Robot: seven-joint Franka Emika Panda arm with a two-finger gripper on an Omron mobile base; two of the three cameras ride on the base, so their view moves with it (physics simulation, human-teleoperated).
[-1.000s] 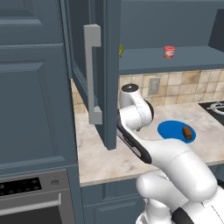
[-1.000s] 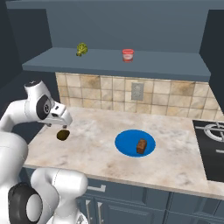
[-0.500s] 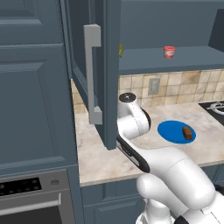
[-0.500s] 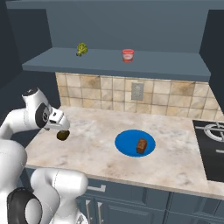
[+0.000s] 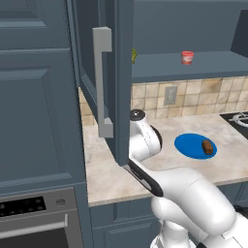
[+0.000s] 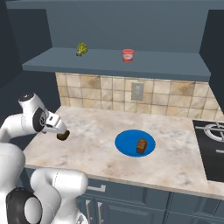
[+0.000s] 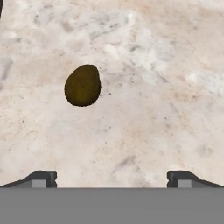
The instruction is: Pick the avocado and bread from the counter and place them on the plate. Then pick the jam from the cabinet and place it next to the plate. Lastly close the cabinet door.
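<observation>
1 avocado point(image 7: 82, 85) on counter point(image 6: 175, 148); 1 bread point(image 6: 141, 146) on 1 plate point(image 6: 127, 144); claw point(image 7: 111, 178) spread wide, nothing gripped

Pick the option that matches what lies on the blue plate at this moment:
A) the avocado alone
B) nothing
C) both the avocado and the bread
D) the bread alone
D: the bread lies on the plate toward its right side, while the avocado sits on the bare counter ahead of the open tool.
</observation>
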